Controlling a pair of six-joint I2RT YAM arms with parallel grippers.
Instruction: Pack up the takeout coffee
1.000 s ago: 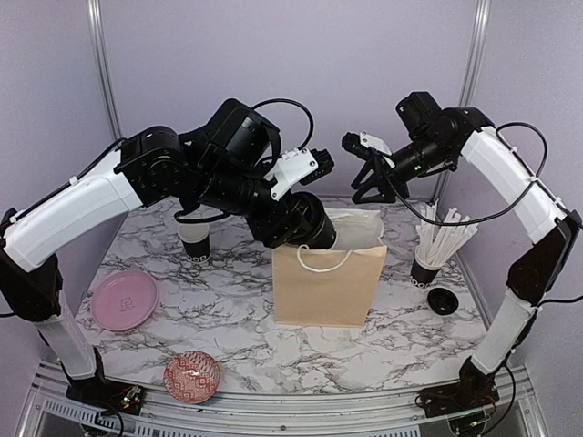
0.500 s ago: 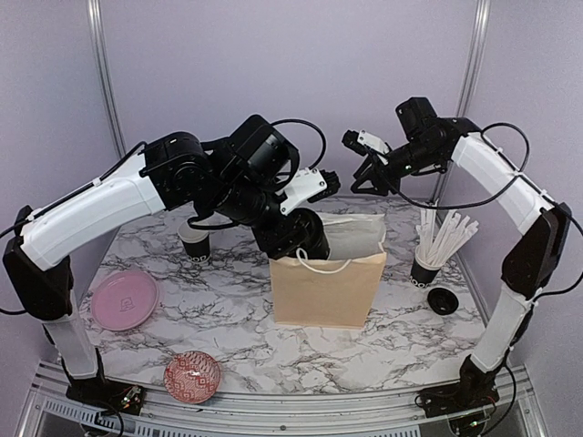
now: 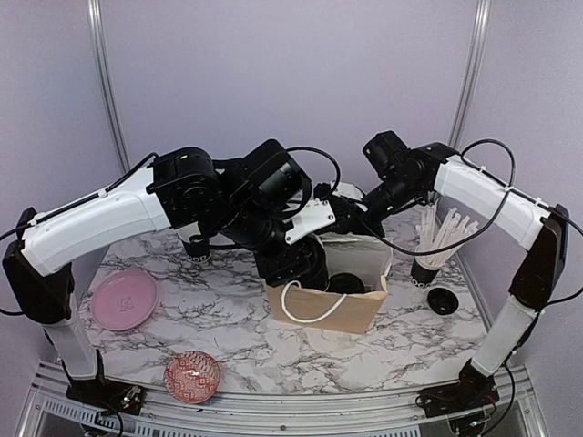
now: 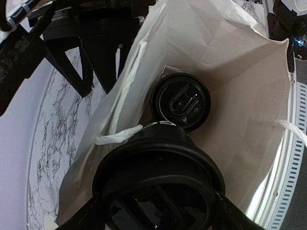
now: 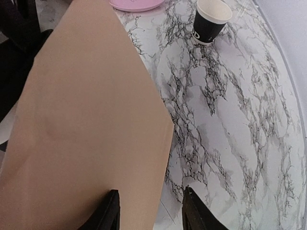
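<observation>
The left gripper [image 4: 160, 213] is clamped around a lidded takeout coffee cup [image 4: 158, 177], poised just inside the mouth of the paper bag [image 4: 240, 72]. A second lidded cup [image 4: 181, 101] sits deeper in the bag, just beyond the held one. The right gripper [image 5: 151, 211] stands half spread outside the bag's far wall, steadying rather than pinching it. From above, the bag leans over on the tabletop [image 5: 230, 120] instead of standing square. That lean is the risk. Released onto a slanted floor, the held cup could topple against its neighbour, or the arm's push could collapse the bag. One open cup [image 5: 211, 19] stands well apart from the bag.
</observation>
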